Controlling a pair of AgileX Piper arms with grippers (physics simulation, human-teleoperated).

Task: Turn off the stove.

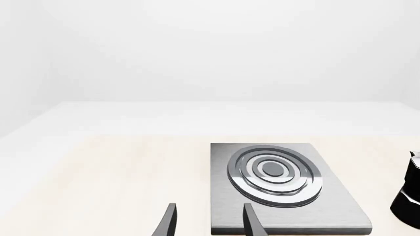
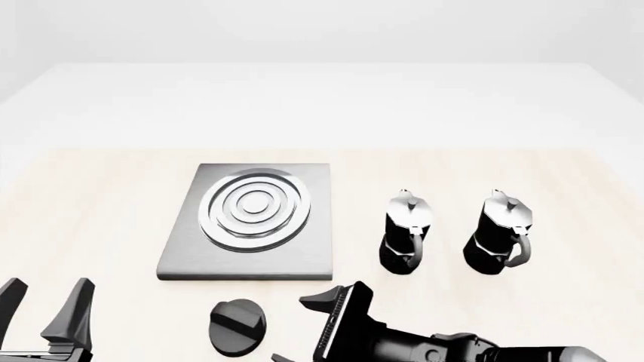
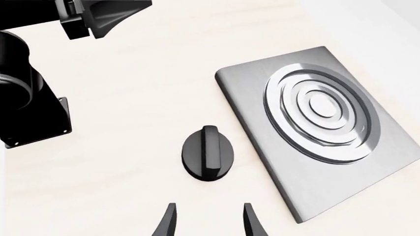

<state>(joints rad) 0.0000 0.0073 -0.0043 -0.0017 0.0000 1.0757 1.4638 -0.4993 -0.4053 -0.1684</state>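
The stove (image 2: 252,222) lies flat on the table (image 2: 101,196), left of centre, and its black knob (image 2: 238,326) sits apart at its 6 o'clock, bar tilted. The right gripper (image 3: 208,220) hovers near the knob, jaws spread, holding nothing. The left gripper (image 2: 45,302), at the knob's 9 o'clock, is also spread and empty. Two moka pots (image 2: 406,232) stand at the stove's 3 o'clock.

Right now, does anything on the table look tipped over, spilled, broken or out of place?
Nothing stands out. The stove plate lies flat, the black knob sits apart on the table in front of it, and both moka pots stand upright side by side. No spill or damage shows.
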